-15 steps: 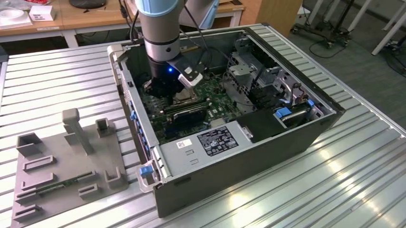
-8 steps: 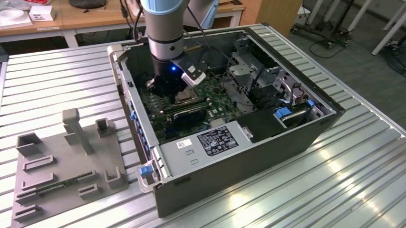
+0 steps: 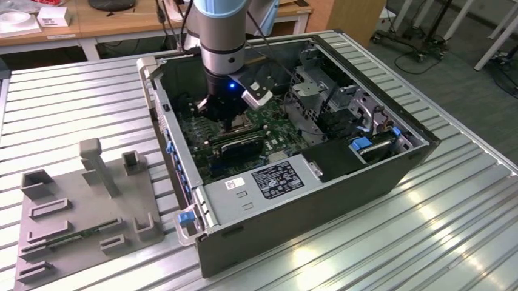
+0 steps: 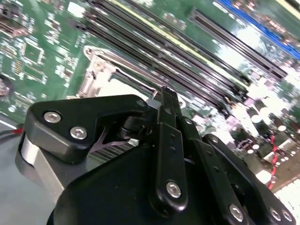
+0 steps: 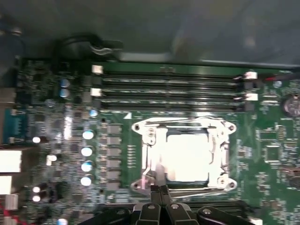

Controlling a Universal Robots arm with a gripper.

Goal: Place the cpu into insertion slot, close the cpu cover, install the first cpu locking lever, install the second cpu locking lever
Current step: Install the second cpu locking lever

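In the first wrist view the cpu [image 5: 187, 157] lies flat in the insertion slot, its pale metal top glaring. The cpu cover [image 5: 149, 151] is down over it as a silver frame around its edges. One wire locking lever [image 5: 183, 123] runs along the socket's side by the memory slots, and another [image 5: 197, 189] runs along the opposite side. My gripper [image 5: 159, 189] is shut, its black tips pressed together right at that second lever's end by a socket corner. In the second wrist view the gripper [image 4: 168, 96] hangs just above the socket frame [image 4: 96, 75]. Nothing shows between the fingers.
The arm reaches down into an open computer case [image 3: 380, 182] lying on a ribbed metal table [image 3: 73, 109]. Black memory slots [image 5: 168, 89] run beside the socket. A drive cage [image 3: 312, 85] and a power supply [image 3: 267, 182] flank the motherboard. A grey fixture tray [image 3: 81, 212] sits at the exterior view's left.
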